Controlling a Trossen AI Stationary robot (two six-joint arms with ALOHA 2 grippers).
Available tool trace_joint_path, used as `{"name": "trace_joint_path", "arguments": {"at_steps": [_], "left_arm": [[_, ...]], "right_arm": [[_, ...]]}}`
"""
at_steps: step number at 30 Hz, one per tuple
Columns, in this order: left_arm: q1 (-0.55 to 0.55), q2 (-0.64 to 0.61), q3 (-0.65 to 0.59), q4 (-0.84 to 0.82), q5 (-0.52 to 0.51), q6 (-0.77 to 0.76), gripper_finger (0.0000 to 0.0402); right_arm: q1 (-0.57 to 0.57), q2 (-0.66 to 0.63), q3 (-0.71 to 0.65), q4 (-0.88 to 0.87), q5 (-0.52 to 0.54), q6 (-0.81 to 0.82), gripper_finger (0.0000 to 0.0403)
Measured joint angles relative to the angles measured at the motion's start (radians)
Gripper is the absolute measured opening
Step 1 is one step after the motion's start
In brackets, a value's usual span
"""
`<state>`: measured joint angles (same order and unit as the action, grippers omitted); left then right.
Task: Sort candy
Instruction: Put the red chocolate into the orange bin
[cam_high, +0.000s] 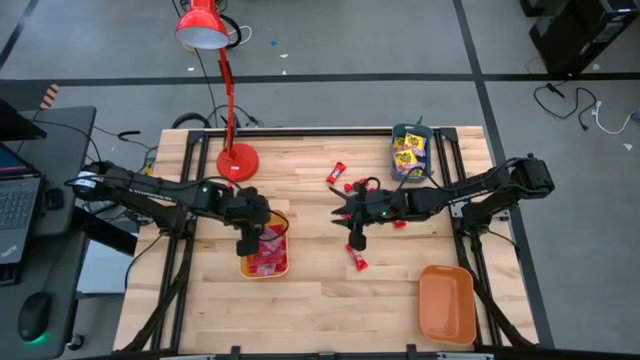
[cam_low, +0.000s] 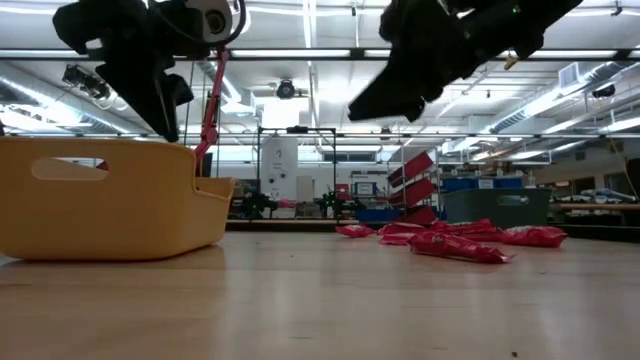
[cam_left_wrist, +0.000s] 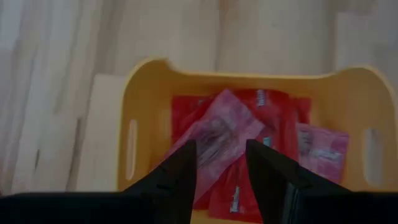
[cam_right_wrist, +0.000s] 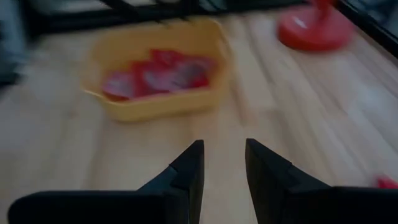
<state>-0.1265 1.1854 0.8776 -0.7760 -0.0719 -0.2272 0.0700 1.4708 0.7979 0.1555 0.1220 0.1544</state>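
Red candy (cam_high: 357, 258) (long axis diagonal)

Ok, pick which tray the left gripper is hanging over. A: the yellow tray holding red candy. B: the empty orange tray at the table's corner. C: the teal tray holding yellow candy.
A: in the high view the left gripper hangs over the yellow tray, and the left wrist view looks down on the red candy in it.
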Motion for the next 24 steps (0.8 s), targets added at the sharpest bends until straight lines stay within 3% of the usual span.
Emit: {"name": "trace_joint_path", "arguments": {"at_steps": [4,9,17,24], "left_arm": [[0.000,0.000,0.000,0.033,0.013,0.086,0.0141],[0.000,0.000,0.000,0.116,-0.042,0.194,0.0141],[0.000,0.000,0.000,0.243,-0.084,0.402,0.0141],[0.000,0.000,0.000,0.345,-0.114,0.435,0.0141]], "right_arm": [[-0.003,0.000,0.000,-0.122,0.087,0.106,0.0103],[-0.013,0.000,0.000,-0.271,0.084,0.219,0.0103],[0.049,0.000,0.000,-0.405,0.016,0.125,0.0103],[0.165,0.000,0.000,-0.431,0.015,0.195,0.0112]]}}
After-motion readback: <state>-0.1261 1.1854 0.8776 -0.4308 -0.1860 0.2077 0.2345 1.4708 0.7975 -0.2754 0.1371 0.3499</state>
